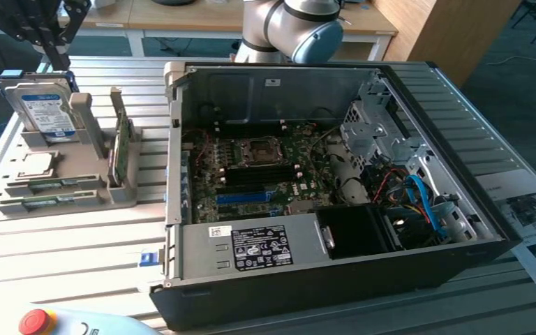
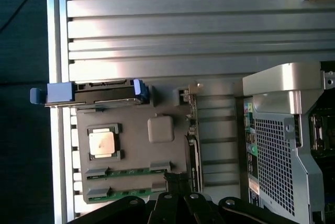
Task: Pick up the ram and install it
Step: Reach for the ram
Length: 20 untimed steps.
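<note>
two ram (image 1: 56, 183) sticks standing on edge in the gray holder's (image 1: 119, 197) low slots, cpu (image 1: 33, 166), upright hard drive (image 1: 47, 105) and green card (image 1: 119, 150) parked there too, gripper (image 2: 177, 178) pinched closed on nothing over the holder, open pc case (image 1: 343, 283) just beside

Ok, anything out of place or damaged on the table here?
Nothing stands out. Two ram sticks stand on edge in the grey holder, the hard drive and green card stand upright in their slots, and the open computer case looks intact.
</note>
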Each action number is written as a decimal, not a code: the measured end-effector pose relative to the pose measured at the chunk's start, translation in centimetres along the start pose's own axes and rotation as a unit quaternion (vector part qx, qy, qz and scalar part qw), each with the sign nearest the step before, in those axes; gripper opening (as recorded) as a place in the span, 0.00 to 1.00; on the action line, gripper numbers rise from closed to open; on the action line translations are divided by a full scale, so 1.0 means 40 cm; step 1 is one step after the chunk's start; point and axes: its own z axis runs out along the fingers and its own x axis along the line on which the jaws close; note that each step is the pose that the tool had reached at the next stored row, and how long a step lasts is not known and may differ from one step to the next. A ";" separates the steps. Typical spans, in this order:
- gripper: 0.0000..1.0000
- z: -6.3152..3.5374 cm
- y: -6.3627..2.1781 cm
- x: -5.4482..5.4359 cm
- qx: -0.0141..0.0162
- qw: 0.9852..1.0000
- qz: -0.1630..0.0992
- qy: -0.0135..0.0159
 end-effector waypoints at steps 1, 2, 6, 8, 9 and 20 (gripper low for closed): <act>0.10 0.000 0.001 0.001 0.000 1.000 0.000 0.000; 0.10 0.000 0.001 0.003 0.000 1.000 0.000 0.000; 0.10 0.000 0.002 0.010 0.000 1.000 0.000 0.000; 0.10 0.000 0.003 0.014 0.000 1.000 0.000 0.000; 0.10 0.000 0.003 0.017 0.000 1.000 0.000 0.000; 0.10 0.000 0.006 0.057 0.000 1.000 0.000 0.000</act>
